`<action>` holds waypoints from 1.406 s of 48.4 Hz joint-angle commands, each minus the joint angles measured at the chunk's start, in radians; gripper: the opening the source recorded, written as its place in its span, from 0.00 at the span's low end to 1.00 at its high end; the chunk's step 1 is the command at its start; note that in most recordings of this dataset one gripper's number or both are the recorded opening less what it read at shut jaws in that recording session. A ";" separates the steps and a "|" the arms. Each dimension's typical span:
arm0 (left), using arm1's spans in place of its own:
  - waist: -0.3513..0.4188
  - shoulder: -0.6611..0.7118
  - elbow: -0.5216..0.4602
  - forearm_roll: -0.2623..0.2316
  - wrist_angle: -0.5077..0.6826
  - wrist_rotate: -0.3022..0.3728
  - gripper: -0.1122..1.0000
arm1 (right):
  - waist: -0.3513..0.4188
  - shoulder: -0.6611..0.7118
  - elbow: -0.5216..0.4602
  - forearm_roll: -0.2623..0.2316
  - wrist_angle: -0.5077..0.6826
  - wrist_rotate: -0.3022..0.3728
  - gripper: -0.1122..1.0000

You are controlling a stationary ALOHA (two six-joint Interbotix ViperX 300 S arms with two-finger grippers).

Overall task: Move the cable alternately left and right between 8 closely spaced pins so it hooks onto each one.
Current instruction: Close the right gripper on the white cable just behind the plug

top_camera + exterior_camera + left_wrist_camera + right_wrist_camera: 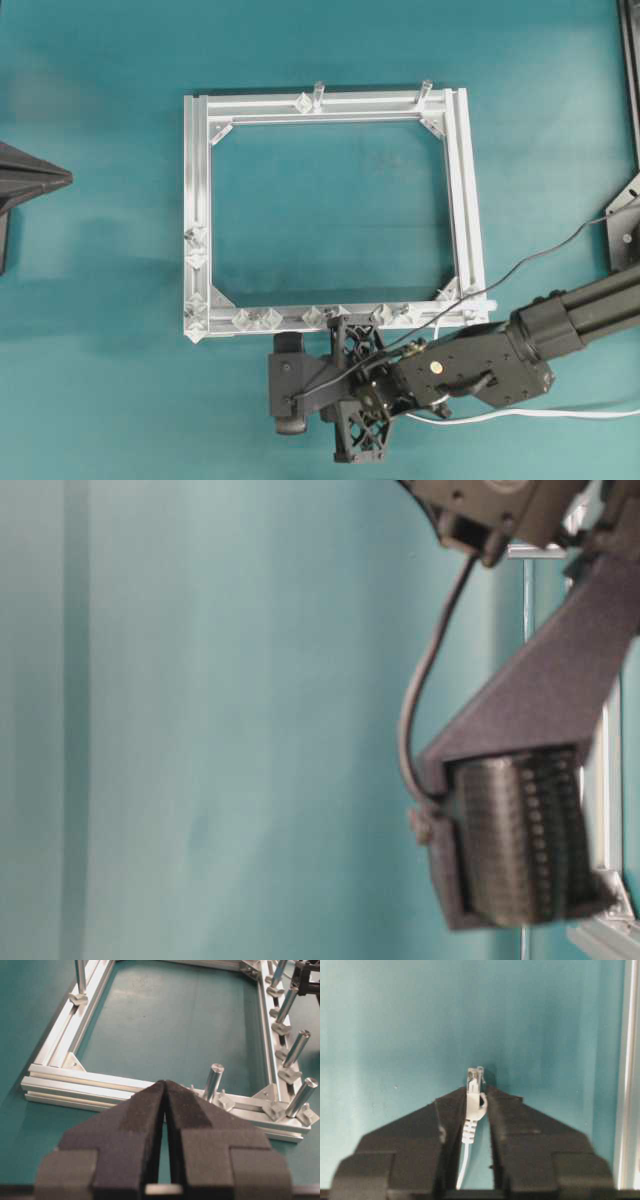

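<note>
Right fingers (pixel 476 1091) clamp the cable (pixel 471 1120) just behind its plug, outside the frame (pixel 196 200) near rail | left fingers (pixel 164 1091) closed, empty, facing the frame | pins (pixel 255 319) unthreaded along that rail | cable light, limp, likely slippery; hold at the strain boot, keep slack short

A robotics lab bench. A plain teal table (pixel 100 300) carries a white cable and a square aluminium frame (pixel 196 210) studded with pins (pixel 256 319), with a black robot arm (pixel 560 325) reaching over it.
</note>
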 commanded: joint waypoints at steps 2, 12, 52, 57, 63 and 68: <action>0.003 0.014 -0.011 0.005 -0.011 -0.003 0.10 | 0.011 -0.012 -0.017 -0.002 0.002 0.000 0.23; 0.003 0.014 -0.011 0.005 -0.011 -0.003 0.10 | 0.023 -0.014 -0.046 -0.002 0.018 0.000 0.23; 0.003 0.014 -0.011 0.003 -0.011 -0.003 0.10 | 0.025 -0.121 -0.095 -0.009 0.255 0.250 0.23; 0.005 0.014 -0.009 0.005 -0.011 -0.005 0.10 | 0.028 -0.135 -0.084 -0.012 0.273 0.339 0.23; 0.003 0.014 -0.009 0.005 -0.011 -0.006 0.10 | 0.038 -0.155 -0.064 -0.035 0.296 0.436 0.23; 0.003 0.014 -0.009 0.005 -0.011 -0.006 0.10 | 0.054 -0.178 -0.041 -0.060 0.325 0.517 0.23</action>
